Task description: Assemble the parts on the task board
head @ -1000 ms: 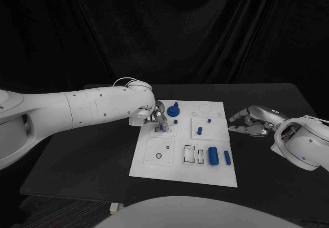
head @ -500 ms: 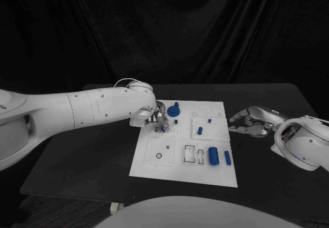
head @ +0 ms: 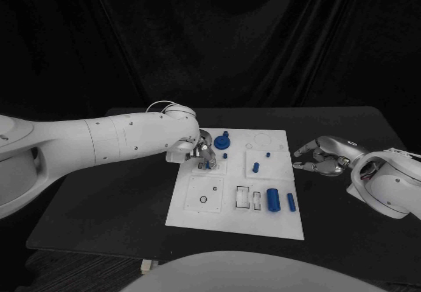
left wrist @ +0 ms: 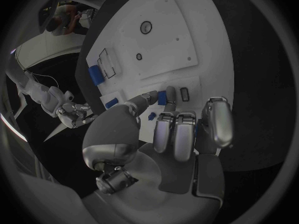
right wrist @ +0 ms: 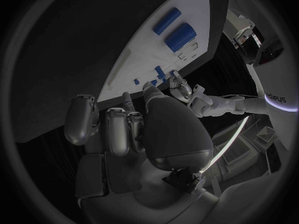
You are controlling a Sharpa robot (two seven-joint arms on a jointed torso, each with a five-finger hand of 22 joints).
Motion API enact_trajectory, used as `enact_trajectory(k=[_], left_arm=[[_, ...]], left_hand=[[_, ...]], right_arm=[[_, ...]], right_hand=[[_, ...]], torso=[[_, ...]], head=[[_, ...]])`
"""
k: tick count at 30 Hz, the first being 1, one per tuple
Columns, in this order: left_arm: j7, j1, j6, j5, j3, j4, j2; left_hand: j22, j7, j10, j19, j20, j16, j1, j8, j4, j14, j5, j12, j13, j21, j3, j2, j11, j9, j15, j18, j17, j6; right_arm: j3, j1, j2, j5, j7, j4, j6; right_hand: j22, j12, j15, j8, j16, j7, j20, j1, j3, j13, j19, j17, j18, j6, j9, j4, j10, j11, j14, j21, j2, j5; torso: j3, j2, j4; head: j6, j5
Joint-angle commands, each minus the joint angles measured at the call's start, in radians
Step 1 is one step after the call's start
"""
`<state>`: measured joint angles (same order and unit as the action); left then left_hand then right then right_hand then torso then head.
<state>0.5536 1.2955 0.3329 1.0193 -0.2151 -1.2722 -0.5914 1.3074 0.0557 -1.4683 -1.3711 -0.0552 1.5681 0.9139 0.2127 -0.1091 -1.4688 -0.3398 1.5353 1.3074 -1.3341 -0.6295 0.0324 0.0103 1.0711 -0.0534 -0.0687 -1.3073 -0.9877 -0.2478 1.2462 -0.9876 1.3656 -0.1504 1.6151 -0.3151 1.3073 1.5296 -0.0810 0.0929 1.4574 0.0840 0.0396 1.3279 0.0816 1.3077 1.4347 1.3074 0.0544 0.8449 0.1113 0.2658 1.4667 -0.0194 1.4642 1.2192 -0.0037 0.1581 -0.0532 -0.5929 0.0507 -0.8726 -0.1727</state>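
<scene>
Your left hand [head: 204, 153] looks like it's pinching a small blue part [left wrist: 169, 95] right over the task board [head: 236, 210]'s far-left area, though I can't be sure. If it's tilted, it'll jam or skitter off. Right hand [head: 320, 159] sits curled and empty beside the board.

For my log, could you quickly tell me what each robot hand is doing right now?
Left robot hand: pinching a small blue part over the task board.
Right robot hand: fingers curled, holding nothing, beside the board.
</scene>
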Motion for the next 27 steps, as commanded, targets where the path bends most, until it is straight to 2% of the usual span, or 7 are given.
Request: enact_trajectory(k=[1, 11, 13, 14, 15, 19, 27], left_arm=[[-0.004, -0.003, 0.019, -0.006, 0.001, -0.004, 0.000], [0.005, -0.003, 0.029, -0.006, 0.001, -0.004, 0.001], [0.006, -0.003, 0.032, -0.006, 0.001, -0.003, 0.001], [0.007, -0.004, 0.033, -0.006, 0.001, -0.003, 0.001], [0.008, -0.004, 0.035, -0.006, 0.001, -0.002, 0.001], [0.009, -0.004, 0.035, -0.006, 0.001, 0.002, 0.003], [0.007, -0.004, 0.027, -0.006, 0.001, 0.011, 0.007]], left_hand=[[0.100, -0.003, -0.069, 0.004, 0.001, 0.003, -0.001, -0.006, -0.003, -0.102, -0.007, -0.004, 0.232, 0.006, -0.012, -0.011, 0.005, -0.002, -0.005, -0.004, -0.263, 0.000], [0.097, -0.001, -0.064, 0.008, 0.000, 0.003, -0.012, -0.011, -0.004, -0.102, 0.001, -0.010, 0.228, 0.012, -0.014, -0.011, 0.003, -0.005, -0.004, -0.005, -0.263, 0.000], [0.097, 0.000, -0.063, 0.011, -0.001, 0.003, -0.023, -0.016, -0.003, -0.102, 0.029, -0.012, 0.227, 0.016, -0.014, -0.013, 0.002, -0.010, -0.003, -0.006, -0.263, 0.000], [0.096, 0.001, -0.062, 0.012, -0.003, 0.003, -0.037, -0.024, 0.002, -0.102, 0.073, -0.013, 0.226, 0.020, -0.009, -0.016, 0.000, -0.017, -0.001, -0.006, -0.263, 0.001], [0.096, 0.001, -0.061, 0.012, -0.003, 0.003, -0.038, -0.026, 0.002, -0.102, 0.079, -0.013, 0.226, 0.020, -0.008, -0.016, 0.000, -0.018, -0.001, -0.006, -0.263, 0.001], [0.096, 0.007, -0.057, 0.015, -0.008, 0.003, -0.070, -0.051, 0.021, -0.102, 0.169, -0.018, 0.223, 0.029, 0.018, -0.021, -0.006, -0.040, 0.004, -0.007, -0.263, -0.004], [0.098, 0.016, -0.053, 0.018, -0.014, 0.003, -0.098, -0.076, 0.061, -0.102, 0.200, -0.021, 0.220, 0.038, 0.089, -0.029, -0.013, -0.059, 0.011, -0.008, -0.263, -0.006]], right_arm=[[0.001, -0.003, 0.000, 0.002, -0.017, -0.001, 0.010], [0.001, -0.004, 0.001, 0.002, -0.017, -0.001, 0.015], [0.001, -0.004, 0.001, 0.002, -0.017, -0.001, 0.016], [0.001, -0.004, 0.001, 0.002, -0.017, -0.002, 0.016], [0.001, -0.004, 0.001, 0.002, -0.017, -0.002, 0.017], [0.001, -0.005, 0.002, 0.002, -0.017, -0.002, 0.019], [0.001, -0.005, 0.003, 0.002, -0.018, -0.001, 0.024]], right_hand=[[0.164, -0.005, 0.008, -0.005, -0.005, 0.000, 0.000, 0.010, 0.001, 0.217, -0.005, 0.124, 0.019, 0.004, -0.002, -0.006, 0.066, 0.008, 0.074, -0.005, 0.000, 0.004], [0.164, -0.005, 0.008, -0.006, -0.005, 0.000, 0.000, 0.012, 0.001, 0.217, -0.006, 0.124, 0.020, 0.004, -0.002, -0.007, 0.066, 0.008, 0.074, -0.007, 0.001, 0.005], [0.164, -0.005, 0.008, -0.006, -0.005, 0.000, 0.000, 0.012, 0.001, 0.217, -0.006, 0.124, 0.020, 0.004, -0.002, -0.007, 0.066, 0.008, 0.074, -0.007, 0.001, 0.005], [0.164, -0.005, 0.008, -0.006, -0.005, 0.000, 0.000, 0.012, 0.001, 0.217, -0.006, 0.124, 0.020, 0.004, -0.002, -0.007, 0.066, 0.008, 0.074, -0.007, 0.001, 0.005], [0.164, -0.005, 0.008, -0.006, -0.005, 0.000, 0.000, 0.012, 0.001, 0.217, -0.006, 0.124, 0.020, 0.004, -0.002, -0.007, 0.066, 0.008, 0.074, -0.007, 0.001, 0.005], [0.164, -0.005, 0.008, -0.006, -0.005, 0.001, 0.000, 0.013, 0.001, 0.216, -0.006, 0.124, 0.020, 0.004, -0.002, -0.008, 0.065, 0.008, 0.074, -0.006, 0.001, 0.006], [0.164, -0.006, 0.008, -0.006, -0.006, 0.001, 0.000, 0.016, 0.002, 0.216, -0.006, 0.123, 0.020, 0.005, -0.003, -0.010, 0.065, 0.008, 0.073, -0.007, 0.001, 0.007]], torso=[[0.0005, 0.001, 0.0010], [-0.0005, 0.000, -0.0011], [-0.0005, 0.000, -0.0010], [-0.0004, 0.000, -0.0011], [-0.0001, 0.000, -0.0007], [0.0003, 0.000, -0.0002], [-0.0003, 0.000, -0.0001]], head=[[0.000, -0.001], [0.000, 0.000], [0.000, 0.000], [0.000, 0.000], [0.000, 0.000], [0.000, -0.001], [0.000, -0.001]])
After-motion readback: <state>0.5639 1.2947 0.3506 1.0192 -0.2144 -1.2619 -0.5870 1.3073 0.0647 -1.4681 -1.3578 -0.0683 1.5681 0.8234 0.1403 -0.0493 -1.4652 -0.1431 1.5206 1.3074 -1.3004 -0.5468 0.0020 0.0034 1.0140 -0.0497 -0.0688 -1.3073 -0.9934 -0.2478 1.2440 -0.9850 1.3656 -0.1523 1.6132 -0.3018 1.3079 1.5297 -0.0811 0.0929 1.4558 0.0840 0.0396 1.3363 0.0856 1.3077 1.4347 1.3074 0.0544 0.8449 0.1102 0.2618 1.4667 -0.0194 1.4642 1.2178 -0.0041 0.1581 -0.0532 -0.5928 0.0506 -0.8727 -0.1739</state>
